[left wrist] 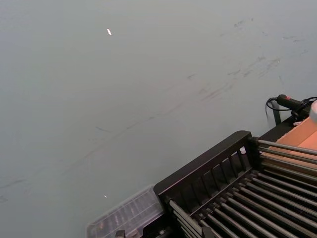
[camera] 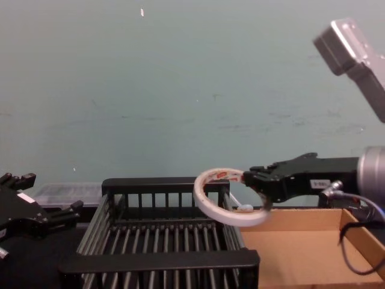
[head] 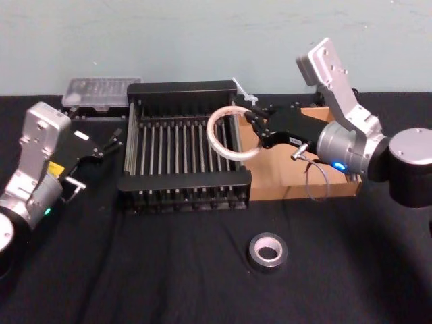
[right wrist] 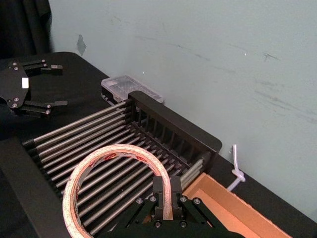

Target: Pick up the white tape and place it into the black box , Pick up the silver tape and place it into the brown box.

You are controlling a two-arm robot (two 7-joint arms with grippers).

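Head view: white tape (head: 210, 132) pinched by right gripper (head: 250, 117), frame centre, over right rim of black box (head: 182, 181); to be shifted leftward before release. Left gripper (head: 111, 143) spread, frame left.

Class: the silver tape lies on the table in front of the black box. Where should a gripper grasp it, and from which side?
Come from straight above: the silver tape lies flat, hole up. Pinch its wall, one finger in the hole and one outside, much as the right gripper holds the white tape. The left gripper sits open, parked.
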